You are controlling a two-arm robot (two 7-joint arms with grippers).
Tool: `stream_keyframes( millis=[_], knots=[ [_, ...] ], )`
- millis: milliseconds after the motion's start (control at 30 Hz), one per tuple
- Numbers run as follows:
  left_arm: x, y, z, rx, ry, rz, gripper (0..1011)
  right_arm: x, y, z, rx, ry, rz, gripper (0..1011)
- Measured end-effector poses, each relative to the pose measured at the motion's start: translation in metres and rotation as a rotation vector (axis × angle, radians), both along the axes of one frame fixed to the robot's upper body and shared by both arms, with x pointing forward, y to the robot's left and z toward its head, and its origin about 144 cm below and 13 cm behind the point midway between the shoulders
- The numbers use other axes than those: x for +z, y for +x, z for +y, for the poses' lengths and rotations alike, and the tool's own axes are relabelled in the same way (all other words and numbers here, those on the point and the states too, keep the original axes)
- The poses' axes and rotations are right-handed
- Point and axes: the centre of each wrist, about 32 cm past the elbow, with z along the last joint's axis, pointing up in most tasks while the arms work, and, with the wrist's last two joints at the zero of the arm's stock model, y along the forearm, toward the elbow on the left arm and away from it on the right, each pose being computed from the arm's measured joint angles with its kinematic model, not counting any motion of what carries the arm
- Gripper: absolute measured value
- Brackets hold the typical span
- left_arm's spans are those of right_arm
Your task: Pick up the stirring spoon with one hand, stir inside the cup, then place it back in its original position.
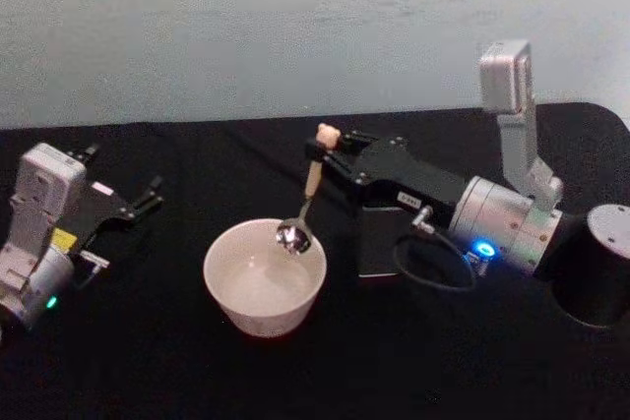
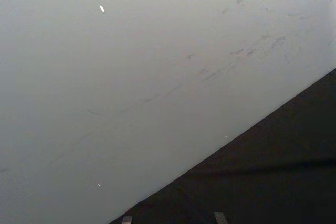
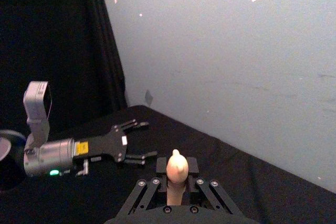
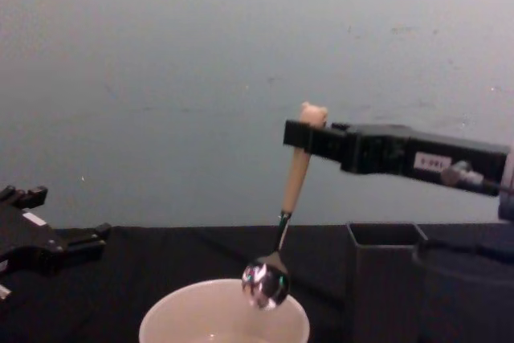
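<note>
We find the left gripper (image 1: 124,172) near the left edge of the desk (image 1: 187,371), well apart from the task items. Its fingers (image 4: 90,235) are spread apart and grip nothing.

The cup (image 1: 258,318) stands upright near the middle of the desk, somewhat toward the near edge, with its mouth open upward.

The stirring spoon (image 1: 311,181) hangs over the cup, tilted, with the bear head uppermost and toward the far edge. Its silver bowl sits lowest, at about rim level over the right part of the cup's mouth. We cannot tell whether the bowl touches the rim or the inner wall.

The right gripper (image 1: 321,151) reaches in from the right edge of the desk, its body roughly level in the chest view. Its fingers (image 4: 295,135) are clamped on the beige handle just below the bear head, which stands clear above them in the right wrist view.

The dark grey square holder (image 4: 384,283) stands upright just to the right of the cup and apart from it. It lies beneath the right gripper's body, which partly covers it in the head view. The spoon is clear of it.
</note>
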Motion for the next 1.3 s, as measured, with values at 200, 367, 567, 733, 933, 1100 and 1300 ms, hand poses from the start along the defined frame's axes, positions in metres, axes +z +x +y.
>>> stream_keyframes(
  millis=[200,367,567,733,933,1100,1300],
  knots=[
    [0.0,0.0,0.0,0.0,0.0,0.0,1002,-0.008,-0.002,0.006,0.022,-0.037,-0.015,212],
    [0.0,0.0,0.0,0.0,0.0,0.0,1001,-0.015,-0.002,0.01,0.035,-0.062,-0.018,212],
    [0.0,0.0,0.0,0.0,0.0,0.0,1001,-0.021,-0.003,0.017,0.055,-0.088,-0.022,212],
    [0.0,0.0,0.0,0.0,0.0,0.0,1001,-0.026,-0.003,0.023,0.07,-0.102,-0.022,212],
    [0.0,0.0,0.0,0.0,0.0,0.0,1002,-0.03,-0.004,0.031,0.087,-0.106,-0.017,212],
    [0.0,0.0,0.0,0.0,0.0,0.0,1001,-0.032,-0.003,0.037,0.101,-0.111,-0.01,212],
    [0.0,0.0,0.0,0.0,0.0,0.0,1001,-0.034,0.001,0.046,0.107,-0.122,-0.007,212]
  ],
)
